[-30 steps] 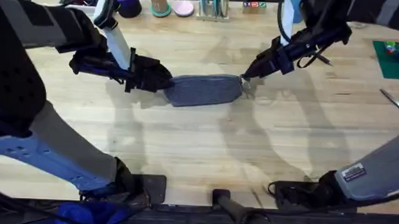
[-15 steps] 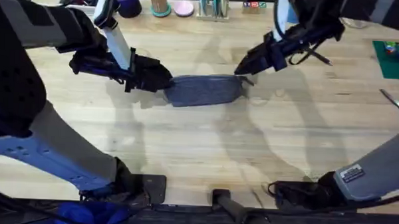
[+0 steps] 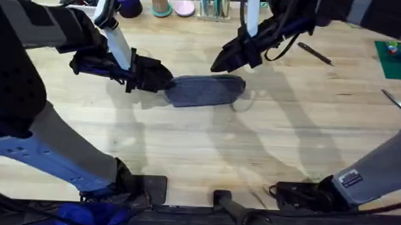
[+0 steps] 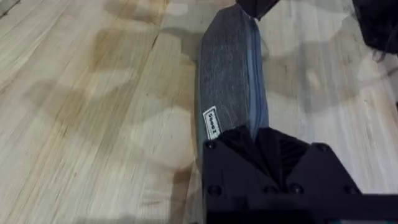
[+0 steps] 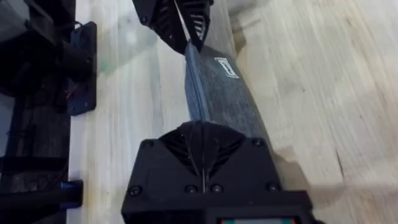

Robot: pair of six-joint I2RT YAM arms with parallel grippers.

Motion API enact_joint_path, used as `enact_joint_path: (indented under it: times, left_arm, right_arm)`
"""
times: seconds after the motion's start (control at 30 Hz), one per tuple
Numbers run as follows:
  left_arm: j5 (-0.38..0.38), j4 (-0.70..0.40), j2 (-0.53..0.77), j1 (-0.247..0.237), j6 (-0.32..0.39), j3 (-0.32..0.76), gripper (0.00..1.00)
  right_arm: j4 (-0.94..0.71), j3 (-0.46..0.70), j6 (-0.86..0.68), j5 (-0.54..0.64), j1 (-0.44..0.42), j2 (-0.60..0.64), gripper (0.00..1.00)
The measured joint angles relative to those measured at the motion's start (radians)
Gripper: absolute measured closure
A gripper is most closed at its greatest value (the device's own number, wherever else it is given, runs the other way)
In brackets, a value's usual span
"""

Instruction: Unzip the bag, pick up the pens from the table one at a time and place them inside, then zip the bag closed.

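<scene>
The bag [image 3: 204,90] lies flat near the middle of the tabletop [image 3: 252,161], its left end pinched by the left claw [image 3: 163,80]. The right claw [image 3: 219,65], fingers pressed together, was at the bag's right end a second ago and has since lifted and travelled leftward above the zipper line. Judgement: the unzip stroke is under way, and a pen [image 3: 315,54] waits well to the right.

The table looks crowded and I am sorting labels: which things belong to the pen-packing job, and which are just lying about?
Job:
- bag
- pen
- left tool, clamped on the bag's end
- right tool

Lying about:
- scissors
- green mat
- cups along the far edge
</scene>
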Motion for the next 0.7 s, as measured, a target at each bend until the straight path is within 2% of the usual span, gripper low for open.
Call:
enact_joint_path:
  times: [0.33, 0.7]
  left_arm:
    - [0.0, 0.0, 0.0, 0.0, 0.0, 0.0, 0.959]
    - [0.0, 0.0, 0.0, 0.0, 0.0, 0.0, 0.959]
  right_arm:
    - [0.038, 0.0, 0.033, 0.003, 0.045, 0.0, 0.971]
    - [0.038, 0.0, 0.04, 0.003, 0.05, 0.0, 0.971]
